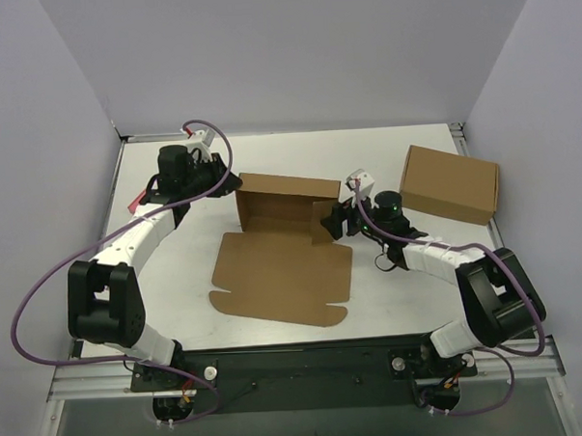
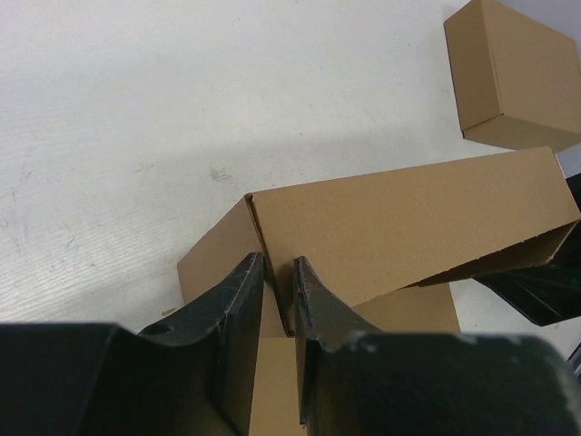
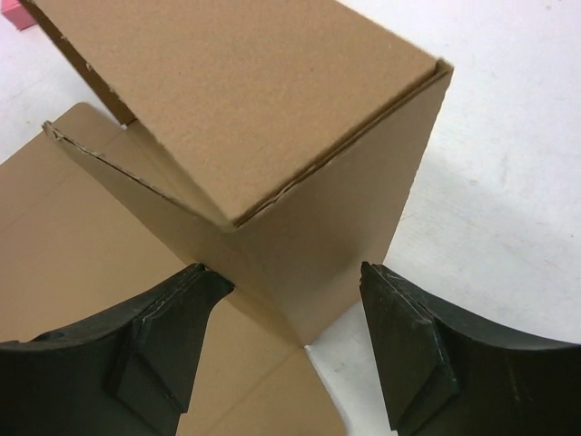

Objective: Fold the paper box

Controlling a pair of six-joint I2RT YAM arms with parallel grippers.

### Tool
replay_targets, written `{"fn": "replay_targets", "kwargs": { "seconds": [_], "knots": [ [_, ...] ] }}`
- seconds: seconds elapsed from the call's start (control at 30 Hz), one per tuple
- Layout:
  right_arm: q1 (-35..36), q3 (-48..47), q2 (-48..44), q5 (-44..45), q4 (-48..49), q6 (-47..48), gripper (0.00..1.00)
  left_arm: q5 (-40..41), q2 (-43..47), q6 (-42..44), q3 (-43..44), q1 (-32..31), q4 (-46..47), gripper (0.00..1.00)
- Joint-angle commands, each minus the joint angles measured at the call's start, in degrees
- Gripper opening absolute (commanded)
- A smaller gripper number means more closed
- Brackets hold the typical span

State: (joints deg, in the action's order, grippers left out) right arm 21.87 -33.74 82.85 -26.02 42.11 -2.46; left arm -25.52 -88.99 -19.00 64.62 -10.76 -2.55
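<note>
At the far left of the table [image 1: 194,309], a small pink block [image 1: 135,201] lies beside the left arm. The left gripper [image 2: 280,277] has its jaws clenched on a thin upright wall at the left end of the paper box [image 1: 284,239], and the cardboard edge runs straight up between them. The box sits mid-table, half formed. Its far part stands as an open trough with raised walls, while a wide flat panel with side tabs lies toward the arms' bases. At the box's right end the right gripper [image 3: 290,272] has its jaws released and spread wide, straddling a corner without visibly touching it. Well apart at the far right stands a second box [image 1: 451,183], fully formed.

The sheet looks light, stiff across its panels and willing to bend only along its creases. A hard pinch would likely dent it, though the dry surface should grip well. The best hold, I judge, is a wall edge close to a crease — with the other arm bracing the opposite end.
</note>
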Motion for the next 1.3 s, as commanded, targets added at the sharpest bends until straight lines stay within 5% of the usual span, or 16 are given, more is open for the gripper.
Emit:
{"fn": "replay_targets", "kwargs": {
  "seconds": [0.0, 1.0, 1.13, 1.27],
  "knots": [
    [0.5, -0.3, 2.2, 2.9, 10.4, 1.5, 0.66, -0.3, -2.9, 2.7, -0.7, 0.0, -8.7, 0.28],
    [-3.0, -7.7, 15.2, -4.4, 27.1, -1.8, 0.7, -1.8, -4.6, 3.4, 0.5, 0.0, -9.3, 0.27],
    [-3.5, -9.3, 16.7, -6.1, 27.2, -1.7, 0.63, -1.8, -4.8, 3.6, 0.7, 0.0, -9.7, 0.27],
    [-4.0, -11.3, 17.7, -6.6, 26.4, -1.9, 0.47, -2.0, -5.0, 3.7, 0.8, 0.0, -9.8, 0.27]
  ]
}}
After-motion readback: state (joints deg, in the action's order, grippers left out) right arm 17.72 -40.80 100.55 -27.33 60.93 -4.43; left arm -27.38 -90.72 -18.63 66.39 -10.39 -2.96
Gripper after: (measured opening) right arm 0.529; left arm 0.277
